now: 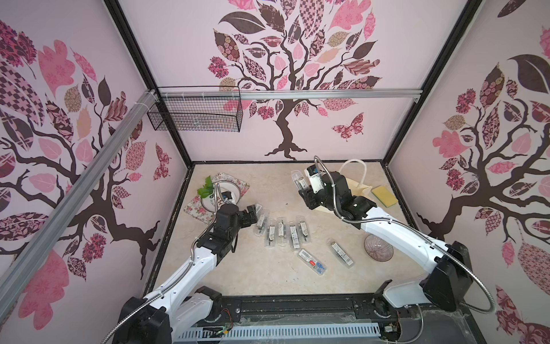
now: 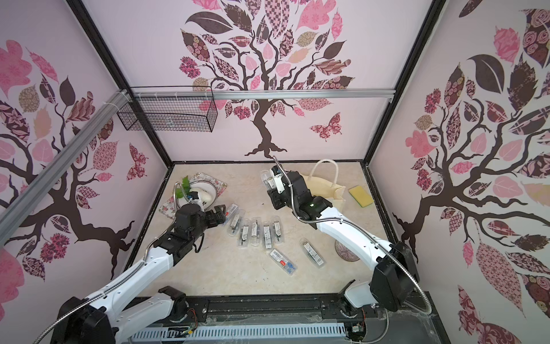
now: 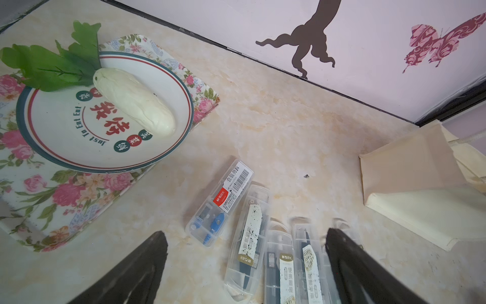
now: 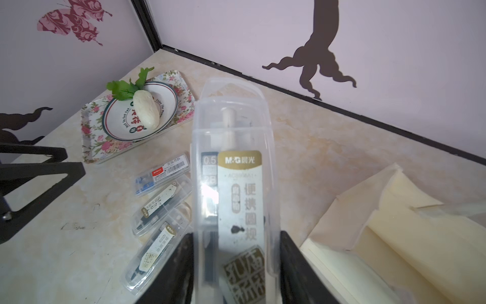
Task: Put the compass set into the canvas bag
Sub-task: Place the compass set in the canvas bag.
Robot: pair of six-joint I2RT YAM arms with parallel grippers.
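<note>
Clear plastic compass case (image 4: 236, 123) (gold-and-white label (image 4: 240, 184)) is clamped in the right gripper (image 4: 234, 252), just left of the cream canvas bag (image 2: 327, 190); left gripper (image 3: 246, 234) stands wide apart.

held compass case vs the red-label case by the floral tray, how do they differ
The held compass case hangs above the table in the right pincer; the red-label case lies flat on it. The held case has a gold label; the red-label case shows blue parts. Both are clear plastic.
</note>
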